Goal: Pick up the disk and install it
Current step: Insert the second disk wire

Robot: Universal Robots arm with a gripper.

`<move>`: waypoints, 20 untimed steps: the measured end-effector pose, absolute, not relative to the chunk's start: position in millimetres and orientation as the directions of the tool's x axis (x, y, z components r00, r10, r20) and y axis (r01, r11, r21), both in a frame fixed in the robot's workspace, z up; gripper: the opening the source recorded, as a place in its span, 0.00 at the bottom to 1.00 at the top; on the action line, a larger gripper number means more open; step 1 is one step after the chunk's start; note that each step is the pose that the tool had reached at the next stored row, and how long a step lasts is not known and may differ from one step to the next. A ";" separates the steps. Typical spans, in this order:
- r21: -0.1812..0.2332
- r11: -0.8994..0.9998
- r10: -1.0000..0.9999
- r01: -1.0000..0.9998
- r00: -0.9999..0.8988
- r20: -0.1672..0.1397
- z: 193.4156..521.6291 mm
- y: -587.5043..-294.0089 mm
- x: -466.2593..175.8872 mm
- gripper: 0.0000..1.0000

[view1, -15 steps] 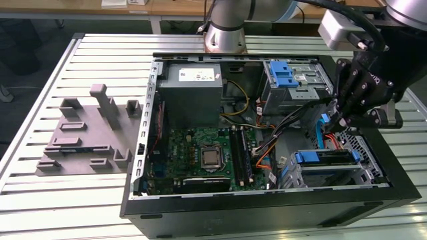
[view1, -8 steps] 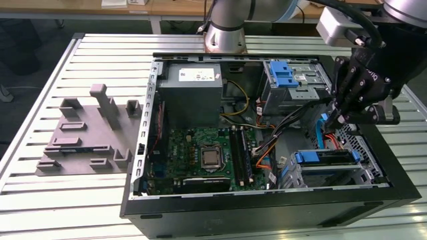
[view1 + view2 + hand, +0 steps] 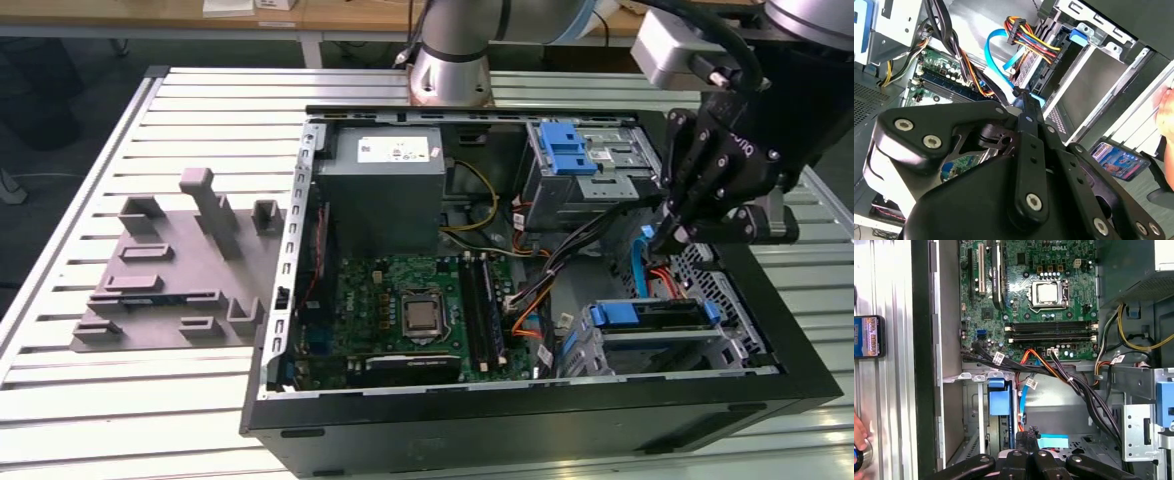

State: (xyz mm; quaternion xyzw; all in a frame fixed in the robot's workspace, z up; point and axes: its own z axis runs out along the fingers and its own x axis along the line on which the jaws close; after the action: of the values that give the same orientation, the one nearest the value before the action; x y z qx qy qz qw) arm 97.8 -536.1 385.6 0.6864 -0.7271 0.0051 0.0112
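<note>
**A:** Starting from the exterior view's left: a grey fixture (image 3: 167, 270) on the desk (image 3: 80, 400), then the open case (image 3: 534, 420). Where's the disk?

**B:** Further right, in the lower bay. The disk (image 3: 654, 316) has its blue frame showing, but I can't tell if it's fully seated. The tool (image 3: 667, 238) hangs just above it, tips pinched together, gripping nothing I can see.

**A:** What's the risk?

**B:** The wire bundle (image 3: 561, 270) and blue cable (image 3: 649, 265) run beside those tips. I'd guess a snag could tug a connector loose or jam the disk.
</note>
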 end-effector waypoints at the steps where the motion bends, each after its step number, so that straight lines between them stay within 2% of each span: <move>1: 0.008 0.057 -0.998 -0.998 -0.057 0.023 387.0 -536.0 97.8 0.11; 5: 0.008 0.057 -0.998 -0.998 -0.056 0.025 390.2 -534.6 97.7 0.11; 11: 0.006 0.057 -0.997 -0.998 -0.056 0.051 388.5 -526.2 97.5 0.11; 12: 0.006 0.057 -0.997 -0.998 -0.056 0.054 387.6 -525.9 97.4 0.16; 13: 0.005 0.057 -0.997 -0.998 -0.056 0.058 386.4 -525.7 97.3 0.16; 14: 0.005 0.056 -0.997 -0.998 -0.056 0.060 385.3 -525.5 97.3 0.24; 20: 0.005 0.056 -0.996 -0.998 -0.055 0.068 381.0 -524.1 96.4 0.24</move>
State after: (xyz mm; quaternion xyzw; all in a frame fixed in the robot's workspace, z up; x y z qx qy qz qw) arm 96.4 -524.1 381.0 0.6867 -0.7261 0.0218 0.0265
